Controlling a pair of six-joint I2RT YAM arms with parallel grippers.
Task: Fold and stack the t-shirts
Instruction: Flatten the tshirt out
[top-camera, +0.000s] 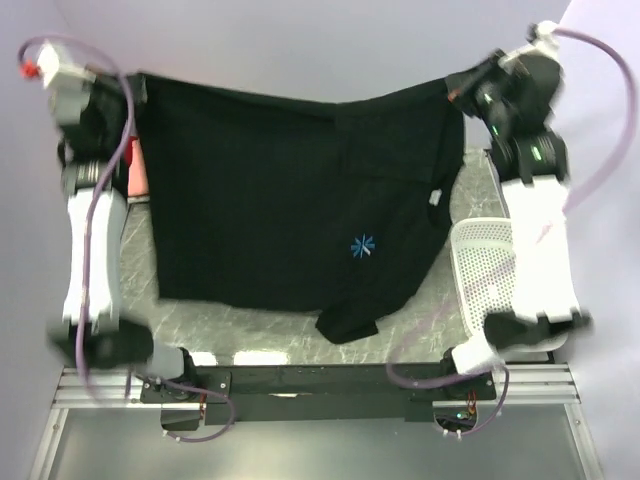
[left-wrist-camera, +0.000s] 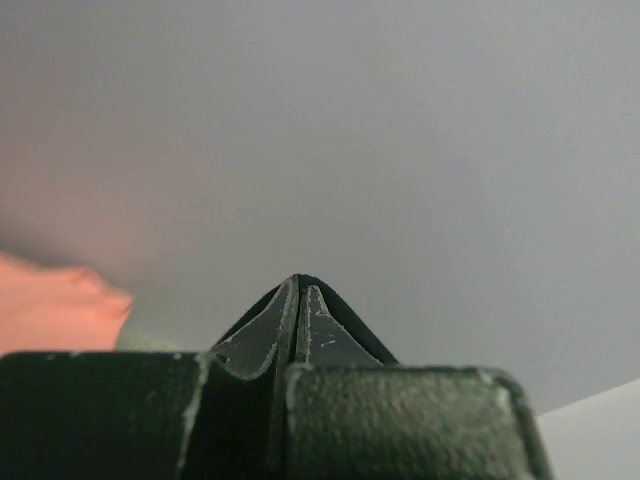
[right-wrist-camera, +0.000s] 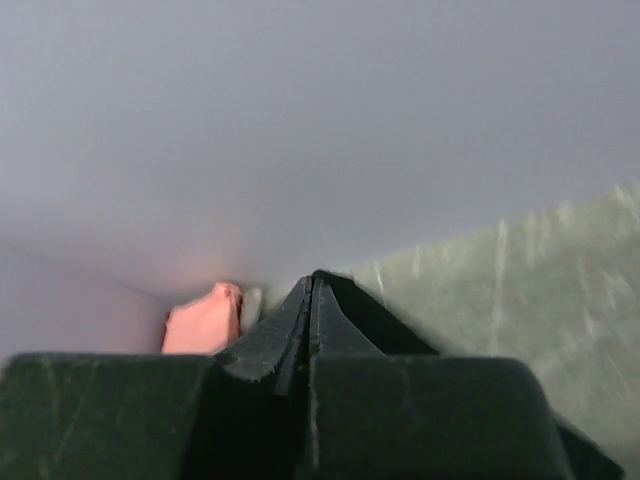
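Hanging from the left gripper (left-wrist-camera: 298, 290) and right gripper (right-wrist-camera: 313, 285), both clamped on its corners, the black shirt (top-camera: 270, 200) looks soft, light, droopy.

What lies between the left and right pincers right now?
The large black cloth t-shirt, spread between the left pincer and right pincer; the top view shows it.

Six things are showing, in four kinds.
Two shirts are showing, one black shirt (top-camera: 280, 210) and one pink shirt (top-camera: 138, 170); two grippers, the left gripper (left-wrist-camera: 298, 285) and right gripper (right-wrist-camera: 313, 280); one basket (top-camera: 482, 258); one desk (top-camera: 250, 325).
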